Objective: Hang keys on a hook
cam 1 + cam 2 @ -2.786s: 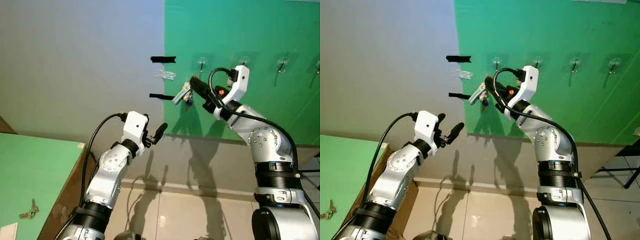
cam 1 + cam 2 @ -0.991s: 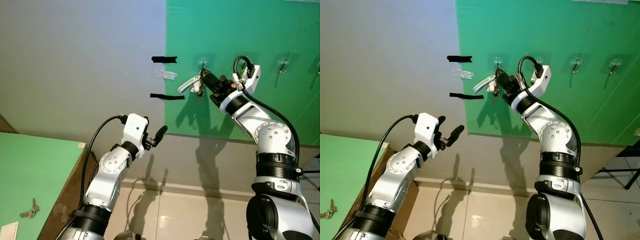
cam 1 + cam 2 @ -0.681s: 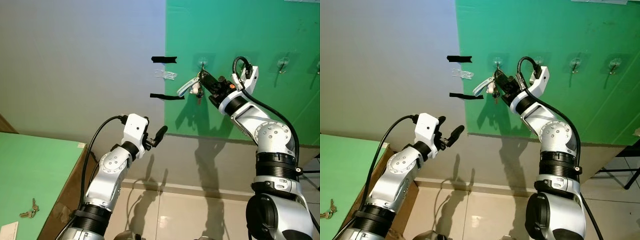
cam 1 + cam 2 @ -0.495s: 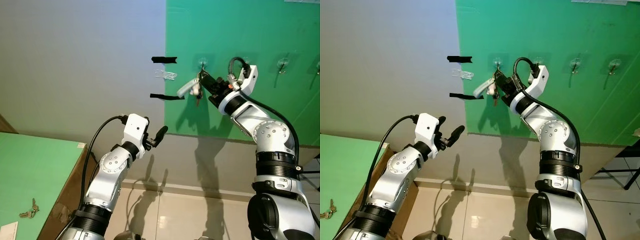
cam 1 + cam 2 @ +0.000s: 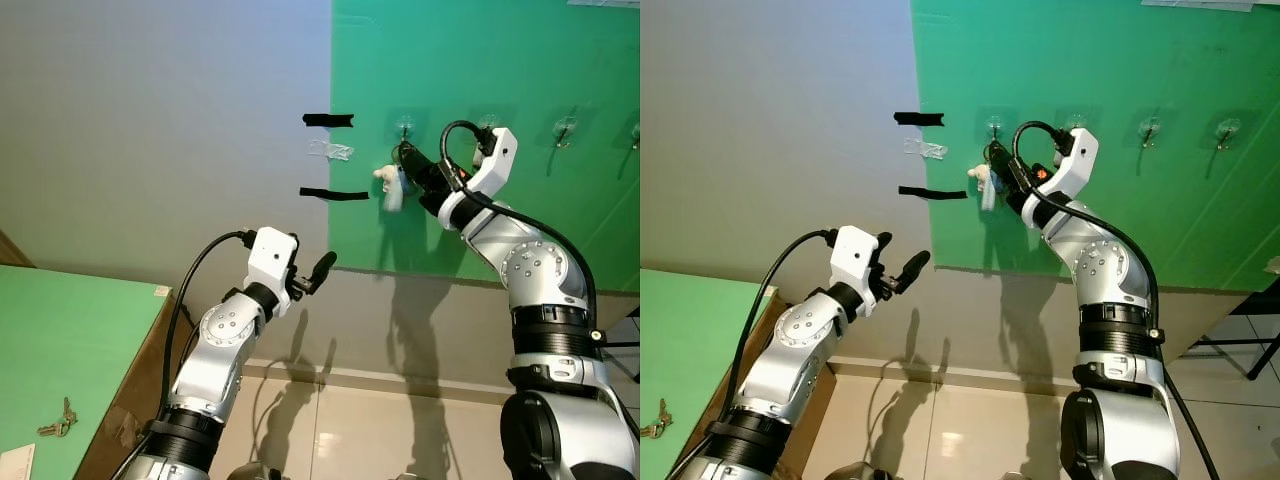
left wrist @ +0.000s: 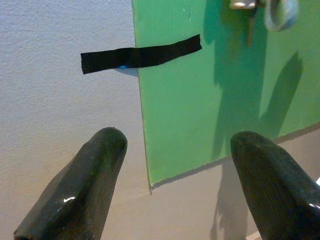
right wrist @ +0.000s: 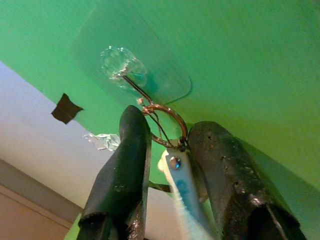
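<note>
A: Fingers [image 7: 125,165] of the right gripper [image 7: 167,150] stand apart around the ring [image 7: 167,120] and keys, close to the wire.

B: Left gripper [image 6: 175,185]?

A: Spread wide, empty, low, well apart from the work.

B: Farther back?

A: Ring meets the hook [image 7: 131,82] on the green board [image 5: 480,60]; seating probably incomplete.

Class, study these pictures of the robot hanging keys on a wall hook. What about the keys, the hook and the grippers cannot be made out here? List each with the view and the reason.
1. Whether the key ring sits over the hook: right wrist view, too fine, partly behind a finger.
2. The keys: eye views, too small; the right gripper hides part.
3. The keys' lower end: right wrist view, cut off by the edge.
4. The keys on the green table: left eye view, too small to count.
</note>
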`<state>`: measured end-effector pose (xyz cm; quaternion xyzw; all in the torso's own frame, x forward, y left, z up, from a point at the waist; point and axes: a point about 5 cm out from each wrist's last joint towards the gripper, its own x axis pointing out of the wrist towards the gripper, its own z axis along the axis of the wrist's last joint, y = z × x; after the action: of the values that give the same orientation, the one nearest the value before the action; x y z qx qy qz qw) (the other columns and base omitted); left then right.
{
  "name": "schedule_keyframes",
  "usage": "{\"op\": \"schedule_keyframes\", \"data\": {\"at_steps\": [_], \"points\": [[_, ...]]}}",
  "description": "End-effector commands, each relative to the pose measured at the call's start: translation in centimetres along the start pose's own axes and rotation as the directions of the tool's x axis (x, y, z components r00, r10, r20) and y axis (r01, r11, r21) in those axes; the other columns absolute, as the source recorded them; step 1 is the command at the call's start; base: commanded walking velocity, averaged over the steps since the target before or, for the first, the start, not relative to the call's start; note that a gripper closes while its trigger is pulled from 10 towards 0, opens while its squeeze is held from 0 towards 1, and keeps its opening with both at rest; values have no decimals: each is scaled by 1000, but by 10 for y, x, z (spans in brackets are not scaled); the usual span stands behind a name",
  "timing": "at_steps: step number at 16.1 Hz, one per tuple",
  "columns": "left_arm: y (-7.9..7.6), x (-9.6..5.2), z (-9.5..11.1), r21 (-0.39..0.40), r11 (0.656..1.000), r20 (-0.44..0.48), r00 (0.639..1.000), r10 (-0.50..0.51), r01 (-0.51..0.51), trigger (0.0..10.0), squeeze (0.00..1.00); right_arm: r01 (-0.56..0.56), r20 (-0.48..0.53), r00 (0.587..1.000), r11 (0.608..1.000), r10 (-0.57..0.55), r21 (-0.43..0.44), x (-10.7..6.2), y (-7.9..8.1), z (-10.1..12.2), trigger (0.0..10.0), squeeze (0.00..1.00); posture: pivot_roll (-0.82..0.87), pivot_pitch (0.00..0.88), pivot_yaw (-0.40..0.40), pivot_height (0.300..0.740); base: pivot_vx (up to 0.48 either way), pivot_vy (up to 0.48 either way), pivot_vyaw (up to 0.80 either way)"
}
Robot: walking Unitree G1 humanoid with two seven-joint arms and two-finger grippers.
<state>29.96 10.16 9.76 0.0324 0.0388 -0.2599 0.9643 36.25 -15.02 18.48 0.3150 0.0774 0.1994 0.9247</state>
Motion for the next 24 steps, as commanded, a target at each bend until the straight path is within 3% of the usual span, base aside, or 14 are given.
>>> {"op": "schedule_keyframes", "data": {"at_steps": [1,5,8,10,11,12,13,14,16,21,22,23,24], "points": [[-1,-1,1,3,1000,1,1000,-1,1,10000,0,41,-49,998,999,-41,-10,-2,-8,-10,10000,1000,-102,0,16,736,0,0,0],[-1,-1,1,3,1000,-1,1000,-5,5,10000,0,47,-43,998,999,-46,1,-3,-10,-10,10000,1000,-104,0,16,736,0,0,0],[-2,-2,0,3,1000,-4,1000,-7,7,10000,0,118,-30,992,990,-121,-75,-3,-18,-10,10000,1000,-102,0,17,736,0,0,0],[-2,-2,0,3,1000,-5,1000,-7,7,10000,0,201,-2,978,945,-208,-260,-5,-27,-6,10000,1000,-102,0,16,736,0,0,0],[-2,-2,0,3,1000,-6,1000,-7,7,10000,0,229,14,971,919,-237,-320,-6,-30,-4,10000,937,-102,0,16,736,0,0,0],[-2,-3,0,3,1000,-7,1000,-7,7,10000,0,260,41,963,880,-266,-397,-8,-35,-1,10000,1000,-102,0,16,736,0,0,0],[-2,-3,0,2,1000,-8,1000,-7,7,10000,0,264,49,962,864,-269,-430,-9,-35,0,10000,1000,-102,0,16,736,0,0,0],[-3,-3,-1,1,1000,-9,1000,-9,9,10000,0,262,65,961,816,-267,-515,-9,-34,0,10000,1000,-103,0,14,736,0,0,0],[-4,-4,-2,0,1000,-11,1000,-10,10,10000,0,245,64,964,768,-259,-592,-9,-32,-5,10000,1000,-102,0,13,736,0,0,0],[-5,-4,-3,-4,1000,-14,1000,-11,11,10000,0,284,115,954,714,-277,-639,-9,-36,1,10000,1000,-102,0,13,736,0,0,0],[-4,-4,-2,-4,1000,-15,1000,-11,11,10000,0,298,139,950,687,-278,-662,-9,-35,3,10000,1000,-103,0,14,736,0,0,0],[-3,-4,-2,1,1000,-18,1000,-8,8,10000,0,317,181,946,664,-267,-677,-11,-33,7,10000,886,-102,0,11,736,0,0,0],[-2,-5,-3,7,1000,-22,1000,-4,4,10000,0,323,195,945,656,-262,-682,-14,-34,8,10000,0,-98,0,5,736,0,0,0]]}}
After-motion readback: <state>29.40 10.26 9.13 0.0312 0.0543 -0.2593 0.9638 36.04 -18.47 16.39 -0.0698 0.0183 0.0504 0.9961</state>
